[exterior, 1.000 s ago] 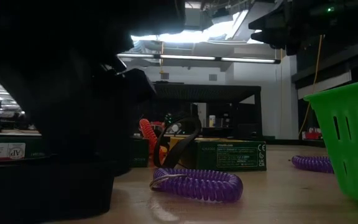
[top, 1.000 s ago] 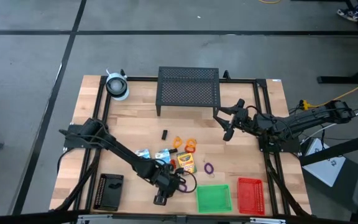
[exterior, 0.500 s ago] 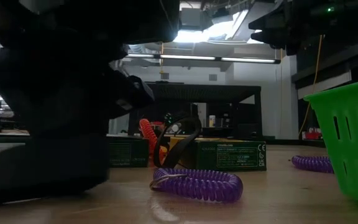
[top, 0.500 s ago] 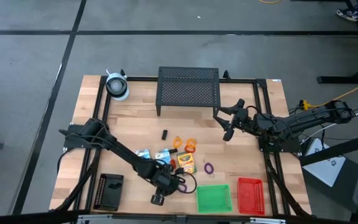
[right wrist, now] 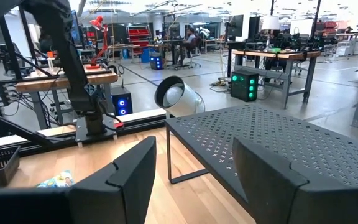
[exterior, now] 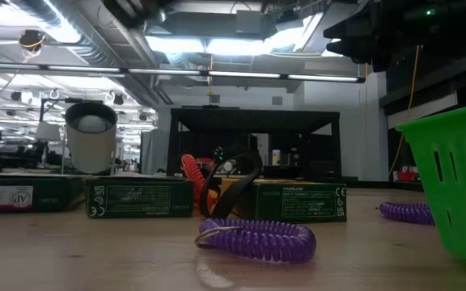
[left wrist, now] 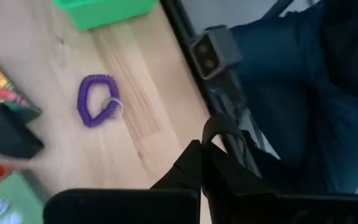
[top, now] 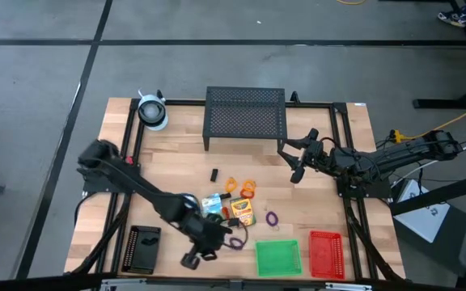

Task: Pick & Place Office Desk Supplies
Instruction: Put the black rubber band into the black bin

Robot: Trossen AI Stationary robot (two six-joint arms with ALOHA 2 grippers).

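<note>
My left gripper [top: 191, 260] hangs above the table's near edge, shut on a small black clip [left wrist: 219, 127]. Beyond it on the wood lie a purple loop [left wrist: 95, 102] [top: 235, 241], the yellow-green crayon box [top: 242, 212] and two green-white boxes [top: 211, 202]. A black clip [exterior: 229, 182] stands upright behind the purple loop [exterior: 253, 240]. Orange loops [top: 247, 188], a second purple loop [top: 272, 217] and a small black bit [top: 214, 174] lie mid-table. My right gripper [top: 291, 160] [right wrist: 191, 174] waits open and level beside the mesh stand. My left gripper pinches the small black clip between its two fingertips [left wrist: 194, 165]. The clip's arched wire loop [left wrist: 211, 124] sticks out past the tips. The fingers slant down toward the near edge. The clip is lifted clear of the table.
A green tray [top: 278, 257], a red tray [top: 326, 252] and a black tray [top: 143, 249] sit along the near edge. The black mesh stand [top: 246, 113] and a whitish roll [top: 152, 111] are at the far side. A small camera [left wrist: 207, 53] sits on the near frame rail.
My left gripper has risen from the table near the front edge and shifted a little toward the left edge. Its dark bulk, which filled the left of the low view, has gone up out of that view. The things on the table have stayed put.
</note>
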